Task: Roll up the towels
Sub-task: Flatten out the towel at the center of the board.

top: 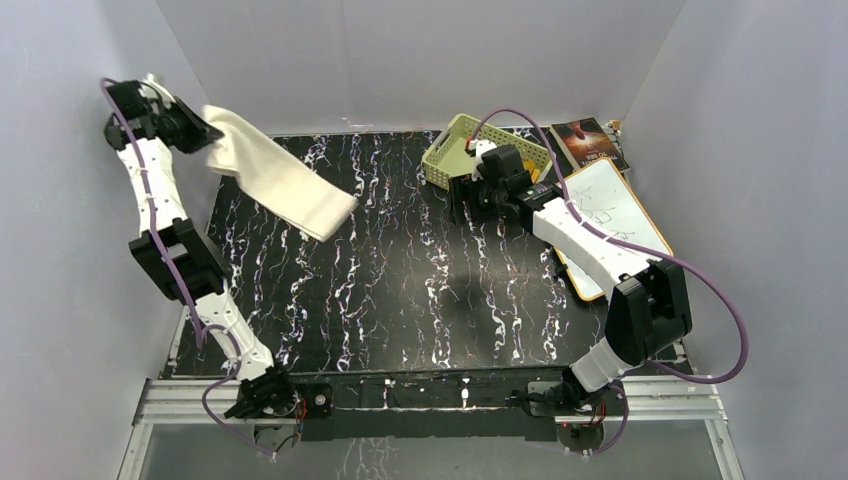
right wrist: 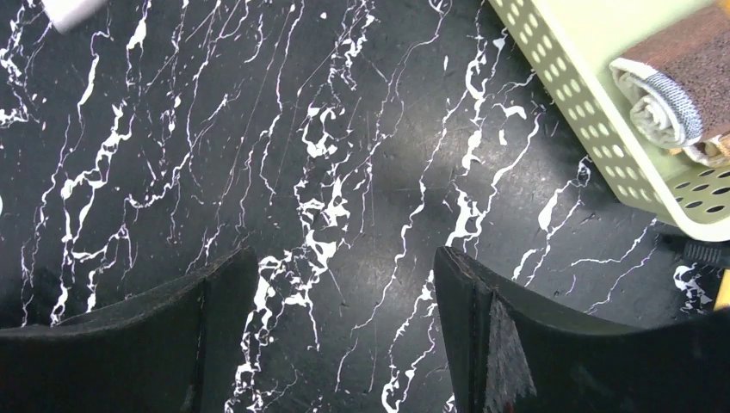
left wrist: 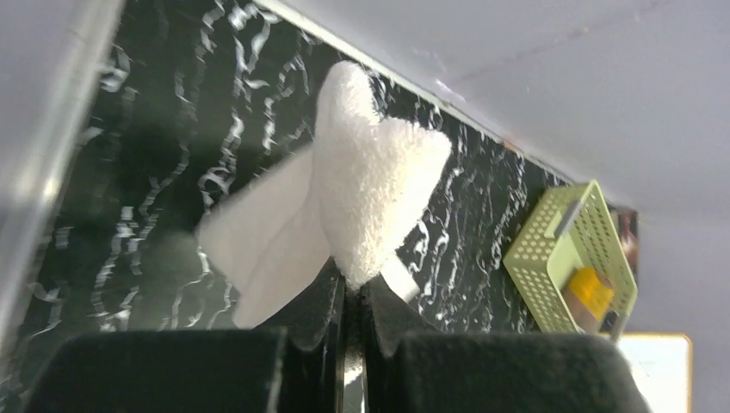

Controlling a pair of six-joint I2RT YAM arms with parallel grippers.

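Left gripper [top: 193,128] was raised at the far-left corner of the table [top: 400,300], near the side wall. Its fingers [left wrist: 320,297] were clenched on one end of the white towel [top: 275,178]. The pinched end bunched up above the fingertips in the left wrist view. The rest of the towel hung diagonally down toward the table's centre, unrolled and lifted. I couldn't tell whether its lower end touched the surface.

Right gripper [top: 468,196] was over the table a little right of the middle, just beside the green basket [top: 447,152]. Its fingers [right wrist: 469,301] were spread apart with nothing between them, only bare marbled tabletop below.

The smaller brown-and-yellow towel [right wrist: 680,82] sat rolled inside the basket, with its coiled end facing the right wrist camera. The basket sat tilted at the far edge, near the whiteboard [top: 612,205], which lay flat along the right side. A dark book [top: 590,142] lay behind the whiteboard in the far-right corner.
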